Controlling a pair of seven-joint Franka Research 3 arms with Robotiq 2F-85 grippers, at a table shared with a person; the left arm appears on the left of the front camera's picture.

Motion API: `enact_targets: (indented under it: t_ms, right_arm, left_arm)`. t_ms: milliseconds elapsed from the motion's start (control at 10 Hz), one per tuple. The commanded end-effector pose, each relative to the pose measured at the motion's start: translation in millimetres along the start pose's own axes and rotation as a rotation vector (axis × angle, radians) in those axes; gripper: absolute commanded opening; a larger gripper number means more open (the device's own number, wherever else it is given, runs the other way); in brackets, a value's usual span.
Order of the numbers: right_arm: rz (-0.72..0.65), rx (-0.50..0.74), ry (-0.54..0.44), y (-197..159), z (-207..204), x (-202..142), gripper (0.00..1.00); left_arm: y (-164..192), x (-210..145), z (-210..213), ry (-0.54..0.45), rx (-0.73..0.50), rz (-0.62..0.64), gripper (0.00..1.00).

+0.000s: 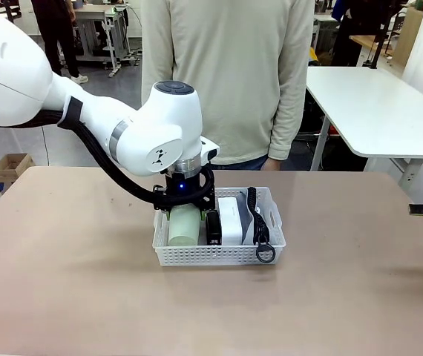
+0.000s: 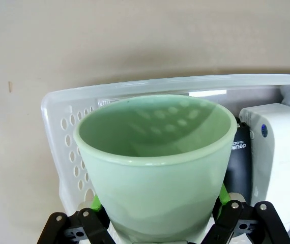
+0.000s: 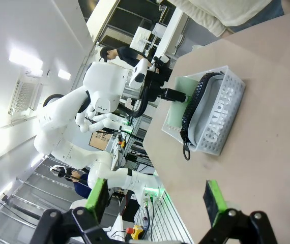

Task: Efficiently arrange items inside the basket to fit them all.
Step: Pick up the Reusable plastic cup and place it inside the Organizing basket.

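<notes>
Beige tabletop point(image 1: 85, 282) stretches out under me, with a person standing at its far edge and a white table off beyond my right side. My left gripper point(image 2: 157, 216) has its green pads on either side of the pale green cup point(image 2: 155, 162), which lies on its side at the left end of the white basket point(image 1: 219, 256); the pads look to be at the cup's wall, though whether I am squeezing or just letting go I cannot tell. Just beside the cup sits the black stapler point(image 1: 212, 226), then the white clock point(image 1: 230, 219), and the grey CAMPUS pouch point(image 3: 216, 114) stands on edge toward the right end, its black strap point(image 1: 262, 241) hanging over the rim. My right gripper point(image 3: 155, 198) hangs well apart over the table's right side, jaws spread wide and empty.

All four items look to be inside already. The risk, as I judge it, is in pulling away: if a pad drags on the cup's wall, the cup could roll against the stapler or lift out with me. A tilted retreat could also catch the basket's rim and shift the whole row.
</notes>
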State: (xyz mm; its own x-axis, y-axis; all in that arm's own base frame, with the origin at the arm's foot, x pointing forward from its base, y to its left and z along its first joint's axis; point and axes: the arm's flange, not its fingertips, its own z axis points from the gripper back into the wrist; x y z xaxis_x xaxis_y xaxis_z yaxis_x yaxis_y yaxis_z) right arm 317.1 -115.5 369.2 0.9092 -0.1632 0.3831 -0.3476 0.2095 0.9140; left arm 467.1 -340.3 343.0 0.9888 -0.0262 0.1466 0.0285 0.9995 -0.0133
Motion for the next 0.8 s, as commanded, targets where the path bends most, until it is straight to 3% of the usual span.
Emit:
enact_targets:
  t_ms: [0, 700]
  right_arm:
    - [0.019, 0.006, 0.011, 1, 1, -5, 1.00]
    - [0.019, 0.006, 0.011, 1, 1, -5, 1.00]
  left_arm:
    - [-3, 4, 2, -0.021, 0.037, 0.022, 1.00]
    - [-1, -1, 24, -0.061, -0.020, 0.003, 1.00]
